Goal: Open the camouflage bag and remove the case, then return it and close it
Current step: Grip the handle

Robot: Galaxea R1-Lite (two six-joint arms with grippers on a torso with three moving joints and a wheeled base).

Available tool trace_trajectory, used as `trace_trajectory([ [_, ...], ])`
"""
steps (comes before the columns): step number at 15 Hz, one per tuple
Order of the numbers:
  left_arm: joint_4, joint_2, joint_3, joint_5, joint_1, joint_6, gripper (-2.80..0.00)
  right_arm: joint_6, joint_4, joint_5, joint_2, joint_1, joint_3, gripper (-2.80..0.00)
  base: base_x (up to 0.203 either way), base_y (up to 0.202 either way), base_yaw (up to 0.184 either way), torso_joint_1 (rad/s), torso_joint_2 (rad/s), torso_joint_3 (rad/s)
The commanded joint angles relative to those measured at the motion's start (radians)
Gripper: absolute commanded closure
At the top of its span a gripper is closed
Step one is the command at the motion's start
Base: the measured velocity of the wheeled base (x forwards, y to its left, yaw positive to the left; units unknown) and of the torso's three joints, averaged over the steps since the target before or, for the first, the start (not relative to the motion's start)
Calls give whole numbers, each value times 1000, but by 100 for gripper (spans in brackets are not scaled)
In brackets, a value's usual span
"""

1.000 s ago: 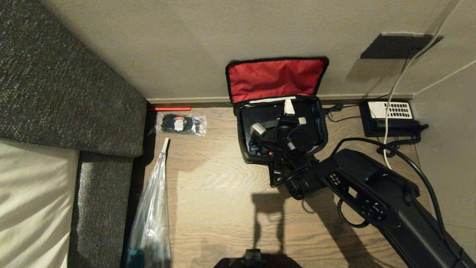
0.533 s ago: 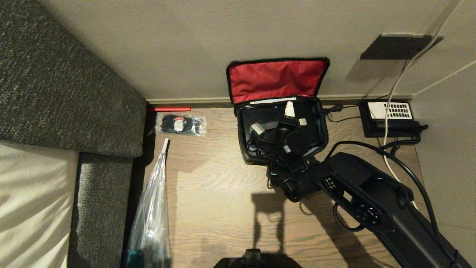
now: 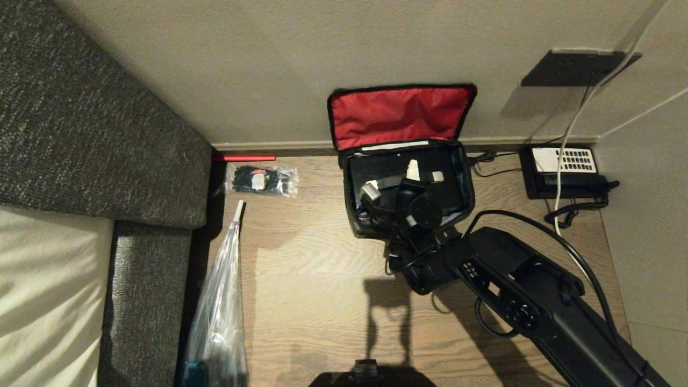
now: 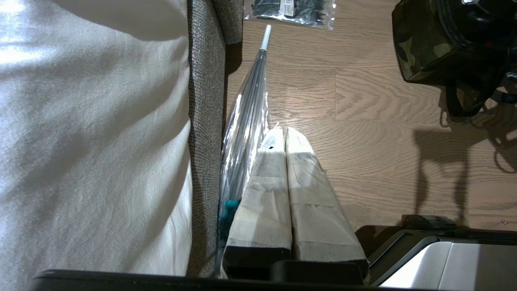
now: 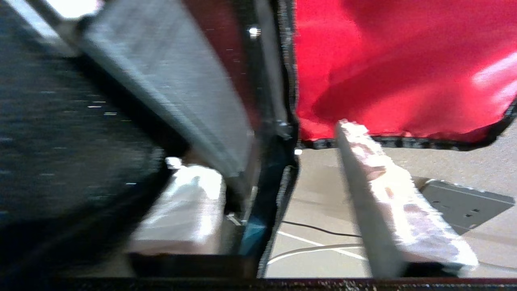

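Camouflage bag (image 3: 408,185) shows red lid lining, black trim.

Head cam overhead; wrist cams low; share camouflage bag (image 3: 408,161).

Right gripper (image 3: 414,180) has shifted slightly toward the lower left of the head view, inside the open camouflage bag (image 3: 407,161). Its arm has followed, and its fingers (image 5: 398,202) have narrowed.
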Motion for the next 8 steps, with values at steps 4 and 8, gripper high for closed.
trace_trajectory([
  [4,0,-2,3,0,1,0,0,2,-15,1,18,0,-16,0,0,0,0,0,0,0],
  [8,0,-3,3,0,0,0,0,4,-17,-2,24,2,-4,0,0,0,0,0,0,0],
])
